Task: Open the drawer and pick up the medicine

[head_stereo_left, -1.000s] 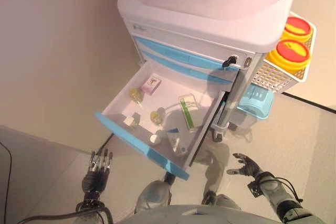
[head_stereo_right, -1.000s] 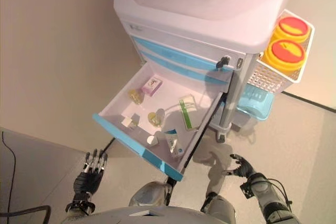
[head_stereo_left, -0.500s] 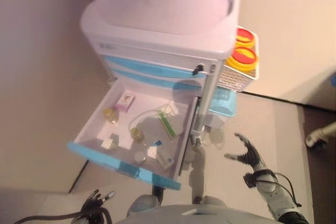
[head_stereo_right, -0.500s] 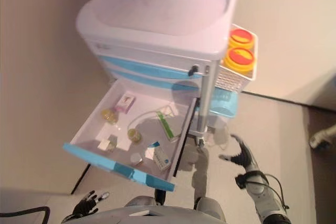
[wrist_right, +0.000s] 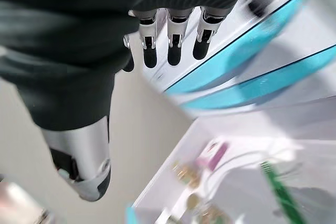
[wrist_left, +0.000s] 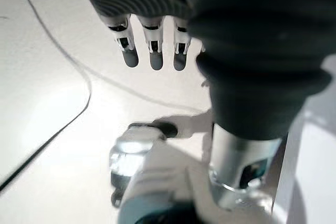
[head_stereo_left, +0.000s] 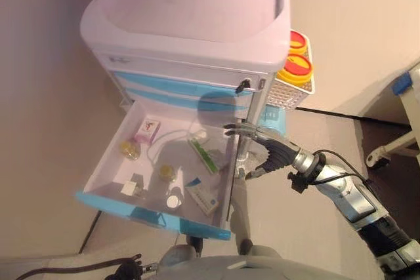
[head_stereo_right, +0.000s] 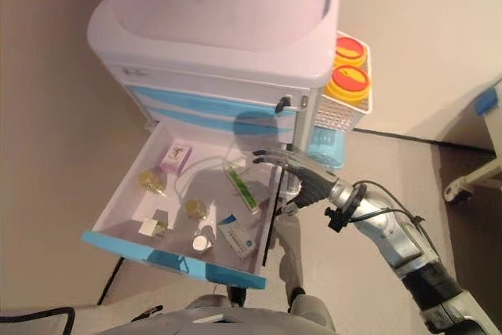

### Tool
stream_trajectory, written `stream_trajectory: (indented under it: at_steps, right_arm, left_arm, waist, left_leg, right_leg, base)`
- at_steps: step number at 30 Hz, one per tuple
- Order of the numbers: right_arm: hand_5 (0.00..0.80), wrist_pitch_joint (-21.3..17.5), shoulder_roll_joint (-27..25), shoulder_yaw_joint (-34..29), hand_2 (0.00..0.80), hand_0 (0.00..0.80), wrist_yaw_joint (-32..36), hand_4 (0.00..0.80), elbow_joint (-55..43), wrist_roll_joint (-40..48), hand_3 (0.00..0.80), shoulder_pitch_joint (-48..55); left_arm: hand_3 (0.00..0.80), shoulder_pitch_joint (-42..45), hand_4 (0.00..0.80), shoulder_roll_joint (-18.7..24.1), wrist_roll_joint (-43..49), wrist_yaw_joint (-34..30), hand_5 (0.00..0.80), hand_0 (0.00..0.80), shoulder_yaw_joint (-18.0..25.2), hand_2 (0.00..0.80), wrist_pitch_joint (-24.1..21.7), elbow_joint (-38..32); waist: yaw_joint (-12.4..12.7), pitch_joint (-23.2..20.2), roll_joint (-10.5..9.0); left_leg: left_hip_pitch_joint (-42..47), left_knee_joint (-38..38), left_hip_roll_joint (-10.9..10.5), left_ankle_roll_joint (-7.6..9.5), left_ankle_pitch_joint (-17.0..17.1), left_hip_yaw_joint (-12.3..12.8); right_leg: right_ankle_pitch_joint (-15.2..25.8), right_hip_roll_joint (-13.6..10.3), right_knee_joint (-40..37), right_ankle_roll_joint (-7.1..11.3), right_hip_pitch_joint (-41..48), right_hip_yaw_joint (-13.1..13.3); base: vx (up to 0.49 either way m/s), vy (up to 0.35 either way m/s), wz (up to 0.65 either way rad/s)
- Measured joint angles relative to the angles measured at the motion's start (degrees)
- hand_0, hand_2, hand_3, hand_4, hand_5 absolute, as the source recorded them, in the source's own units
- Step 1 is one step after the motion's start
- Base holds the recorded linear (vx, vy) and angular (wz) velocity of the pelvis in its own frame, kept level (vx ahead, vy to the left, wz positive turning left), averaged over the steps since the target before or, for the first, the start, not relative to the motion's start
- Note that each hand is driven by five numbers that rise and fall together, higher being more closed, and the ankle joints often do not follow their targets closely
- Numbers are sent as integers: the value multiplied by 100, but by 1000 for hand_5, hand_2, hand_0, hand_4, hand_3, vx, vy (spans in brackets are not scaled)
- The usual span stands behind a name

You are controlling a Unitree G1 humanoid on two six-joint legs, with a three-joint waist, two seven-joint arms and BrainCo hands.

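The drawer (head_stereo_left: 164, 162) already stands pulled out of the cart (head_stereo_left: 190, 37), so the opening step looks done; what has changed in the last second is the right hand (head_stereo_left: 266, 152) — it hung low and idle to the right of the cart, and now it has risen and swung left to the drawer's right edge, its fingers (wrist_right: 170, 43) straight and spread, holding nothing. The medicine lies untouched inside: a pink box (head_stereo_left: 147, 128) at the far left, a green-striped box (head_stereo_left: 203, 155) nearest the hand, a white and blue box (head_stereo_left: 202, 196) at the near right, small bottles (head_stereo_left: 128, 150) between them. The view itself has also shifted, so the cart's apparent move is the camera's; the left hand (wrist_left: 152, 51) hangs low over the floor with fingers straight, barely in the head views. I judge the reach into the drawer is under way — the grasp is not yet made.
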Motion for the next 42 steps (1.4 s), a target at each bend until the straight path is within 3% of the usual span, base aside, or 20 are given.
stream_trajectory:
  at_steps: [5,7,12,22,30,42]
  right_arm:
    - [0,70,53,718,0,0,-123,0,39,-193,0,-1056]
    - [0,281,135,913,0,0,-234,0,215,-496,0,-1344]
    - [0,736,319,1447,0,0,-692,0,1344,-1418,0,-1895]
    - [0,1391,990,1883,0,0,-1472,0,3329,-2236,0,-2434]
    - [0,1818,1394,2015,0,0,-1937,0,4168,-2517,0,-2498]
    - [0,1946,1635,2092,0,0,-2086,0,5066,-2825,0,-2759]
  left_arm:
    - [0,-234,0,30,-12,6,0,0,-207,0,-23,-48]
    - [0,-279,0,29,-22,9,0,0,-228,0,-26,-94]
    - [0,-278,0,36,-36,9,0,0,-261,0,-7,-196]
    - [0,-280,0,68,-15,2,0,0,-255,0,109,-412]
    - [0,-290,0,136,4,-20,0,0,-250,0,48,-486]
    - [0,-525,0,253,0,0,0,0,-255,0,-148,-486]
  waist:
    - [374,217,-5]
    - [540,307,-20]
    - [972,405,-49]
    - [1679,552,-209]
    - [1960,699,-399]
    - [2126,891,-405]
  left_leg:
    - [-105,3,-38,-29,90,-378]
    - [-110,3,-62,-39,114,-448]
    - [-198,-1,-116,-47,153,-845]
    - [-231,-12,-269,-67,166,-1442]
    - [-283,-7,-327,-83,177,-1664]
    - [-476,90,-389,-119,203,-1883]
  right_leg:
    - [6,-17,-105,-9,131,-394]
    - [7,-57,-148,-14,229,-550]
    - [13,-87,-390,-3,447,-970]
    - [26,-70,-905,23,959,-1706]
    - [6,-76,-977,51,1046,-1945]
    - [-1,-80,-964,61,980,-2169]
  base:
    - [-44,-16,41]
    - [-22,-12,45]
    - [16,-19,45]
    - [32,-19,37]
    - [30,-9,16]
    - [-14,-12,10]
